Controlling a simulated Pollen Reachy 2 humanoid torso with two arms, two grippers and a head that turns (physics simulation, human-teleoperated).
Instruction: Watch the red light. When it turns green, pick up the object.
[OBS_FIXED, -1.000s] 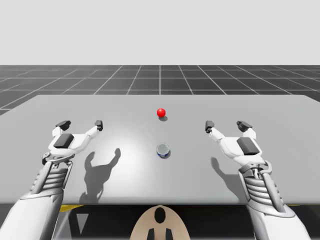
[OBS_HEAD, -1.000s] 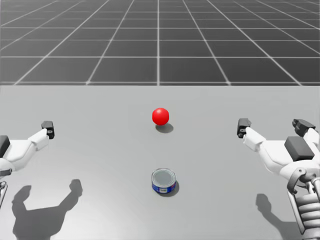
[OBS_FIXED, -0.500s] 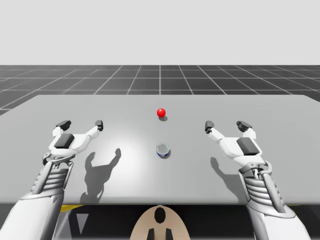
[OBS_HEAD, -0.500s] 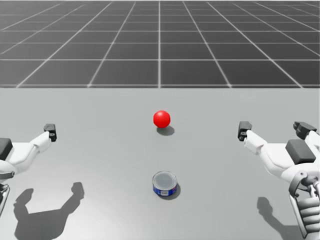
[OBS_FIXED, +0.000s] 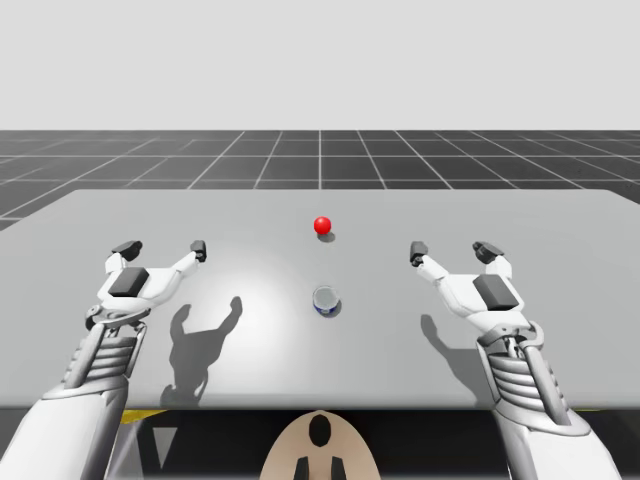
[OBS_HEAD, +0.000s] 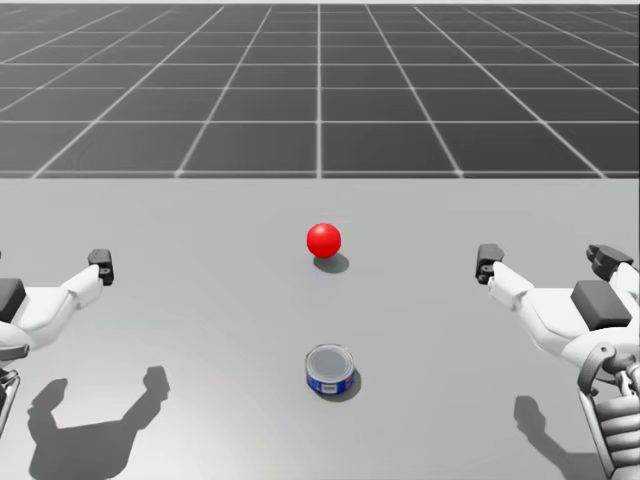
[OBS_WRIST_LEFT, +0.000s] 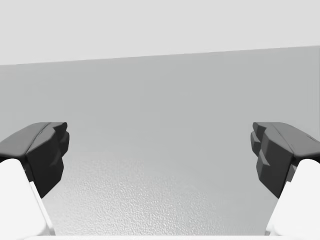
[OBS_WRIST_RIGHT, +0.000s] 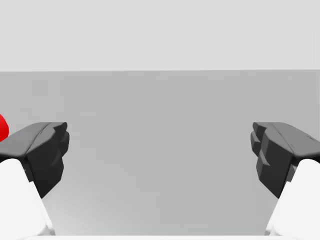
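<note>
Red light (OBS_FIXED: 322, 225) red; left gripper (OBS_FIXED: 162, 247) and right gripper (OBS_FIXED: 452, 249) spread wide, empty.
Short round can (OBS_HEAD: 329, 369), blue wall, silvery lid, upright on matte table (OBS_FIXED: 560, 230) just before light; light partly cut off in right wrist view.

Looks like a pretend computer world. Plain flat grey table (OBS_FIXED: 300, 370) under the left gripper (OBS_FIXED: 162, 248) and the right gripper (OBS_FIXED: 452, 251). Dark floor (OBS_FIXED: 150, 160) with pale grid lines far ahead of them, meeting a blank pale sky.

White arms (OBS_FIXED: 70, 430), ribbed grey wrists (OBS_FIXED: 108, 352); left pincer (OBS_FIXED: 162, 247), right pincer (OBS_FIXED: 452, 249) black-tipped.
</note>
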